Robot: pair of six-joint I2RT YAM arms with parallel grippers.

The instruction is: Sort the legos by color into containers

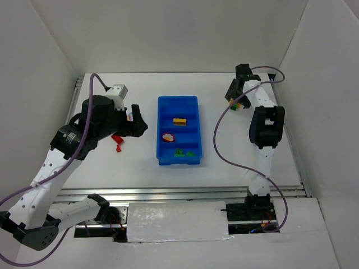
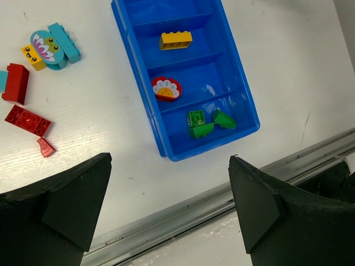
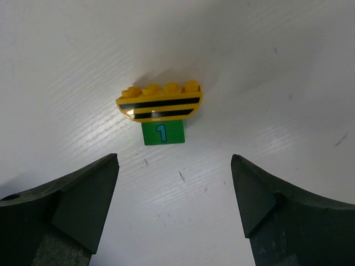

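The blue tray (image 1: 160, 129) has four compartments. The second holds a yellow brick (image 2: 176, 39), the third a red flower piece (image 2: 166, 88), and the nearest three green bricks (image 2: 201, 129). Loose teal pieces (image 2: 62, 43), a small yellow brick (image 2: 33, 57) and red bricks (image 2: 28, 120) lie on the table left of the tray (image 2: 133, 72). My left gripper (image 2: 170, 157) is open and empty, above the table beside them (image 1: 137, 120). My right gripper (image 3: 174, 158) is open, just short of a yellow striped arch brick (image 3: 160, 102) joined to a green "1" tile (image 3: 163, 133).
White walls close in the table on the left, back and right. A metal rail (image 2: 222, 194) runs along the near table edge. The right arm's purple cable (image 1: 216, 145) hangs between the tray and the right arm.
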